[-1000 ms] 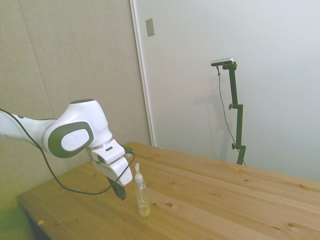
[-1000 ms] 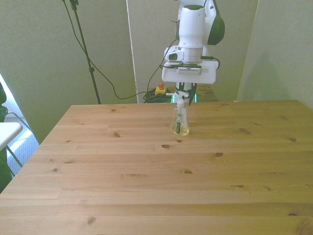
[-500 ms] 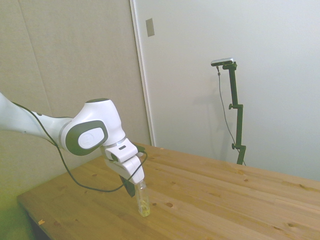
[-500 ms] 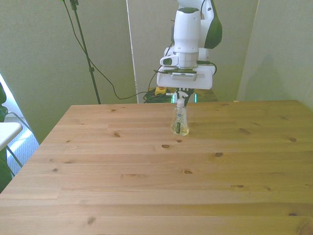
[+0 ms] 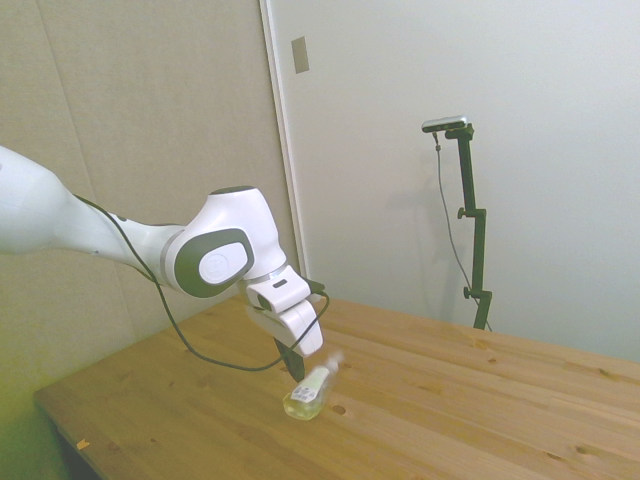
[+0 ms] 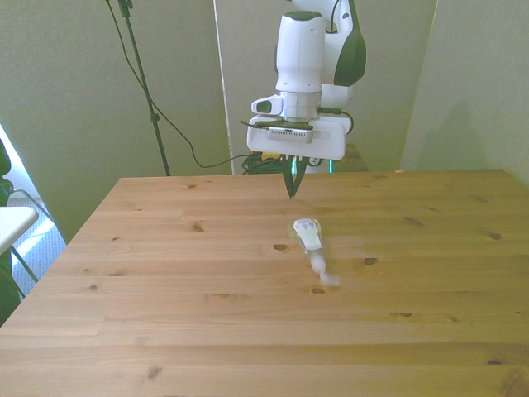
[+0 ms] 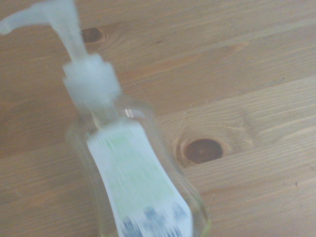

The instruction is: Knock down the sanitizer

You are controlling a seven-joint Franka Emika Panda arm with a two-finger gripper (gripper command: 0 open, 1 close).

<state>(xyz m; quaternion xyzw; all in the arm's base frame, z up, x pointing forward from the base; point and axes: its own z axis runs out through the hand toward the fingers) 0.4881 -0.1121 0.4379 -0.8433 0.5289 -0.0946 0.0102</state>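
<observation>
In the side view the white arm (image 5: 120,240) reaches in from the left, its black cable (image 5: 215,355) looping below it down toward the wooden table (image 5: 480,400). The gripper (image 5: 297,372) hangs at the arm's end, pointing down over the tabletop, its tips above the wood and not touching it. To its right, just beside those tips, the sanitizer (image 5: 310,392) is tipped far over: its base with the yellowish liquid sits low by the table while its white pump top is raised and blurred, pointing up and away from the arm.

In the front view the gripper (image 6: 292,184) shows its dark fingers drawn together into a single narrow point, with no gap visible between them and nothing clamped there. The sanitizer (image 6: 307,236) lies below it on the table (image 6: 165,314), nearer the camera than the fingertips, near the middle of the tabletop's width. Its blurred pump end trails toward the front view's right and toward the camera.

The wrist view, taken from close, shows the sanitizer (image 7: 133,182) with its white label facing the camera, over the planks (image 7: 256,74) and beside a dark knot (image 7: 203,150).
</observation>
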